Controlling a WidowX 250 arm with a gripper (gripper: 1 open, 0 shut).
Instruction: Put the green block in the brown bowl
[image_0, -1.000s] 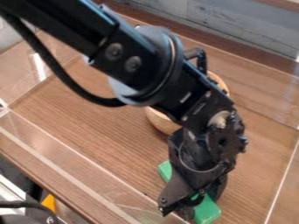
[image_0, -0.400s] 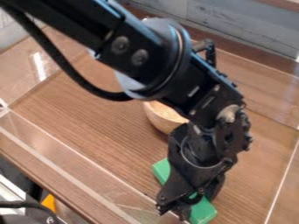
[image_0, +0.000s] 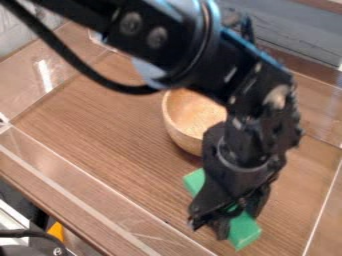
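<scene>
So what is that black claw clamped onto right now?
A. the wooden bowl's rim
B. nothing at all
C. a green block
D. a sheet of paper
C: the gripper is shut on the green block, whose ends stick out on either side of the fingers, while the brown bowl sits apart behind it and appears empty.

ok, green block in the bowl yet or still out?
Out. The green block sits at the gripper, whose jaws are shut on it, in front of the brown bowl. The visible part of the bowl looks empty.
</scene>
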